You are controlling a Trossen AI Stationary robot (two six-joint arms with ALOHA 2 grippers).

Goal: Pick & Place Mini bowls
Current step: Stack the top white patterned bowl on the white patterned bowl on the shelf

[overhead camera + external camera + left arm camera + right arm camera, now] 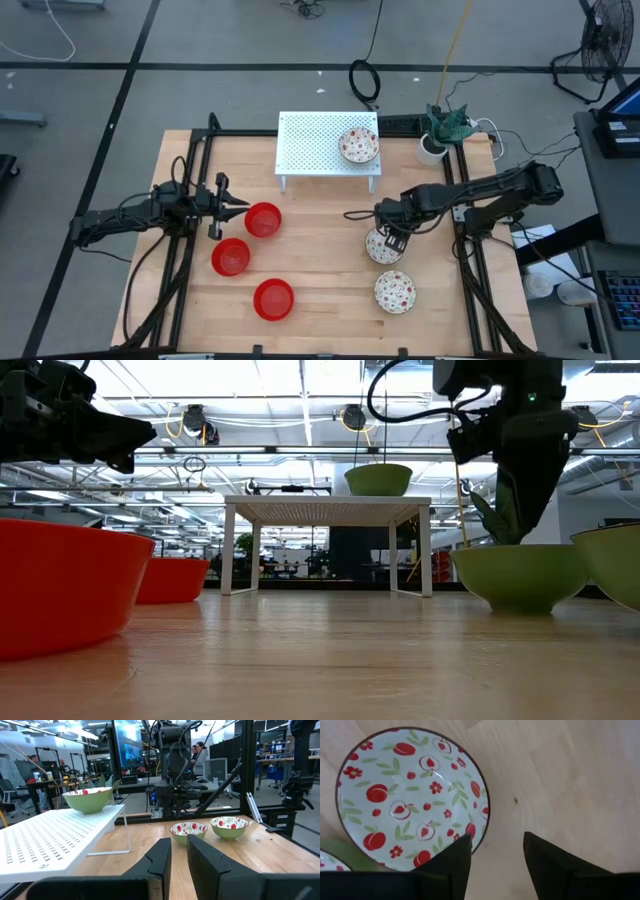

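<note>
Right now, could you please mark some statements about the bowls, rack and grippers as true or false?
1. One patterned bowl sits on the white perforated rack. True.
2. Three red bowls lie on the table's right side. False: they lie on the left.
3. The right gripper hangs open above a patterned bowl on the table. True.
4. The left gripper holds a red bowl. False: it holds nothing.
5. The potted plant stands on the rack. False: it stands beside it.
</note>
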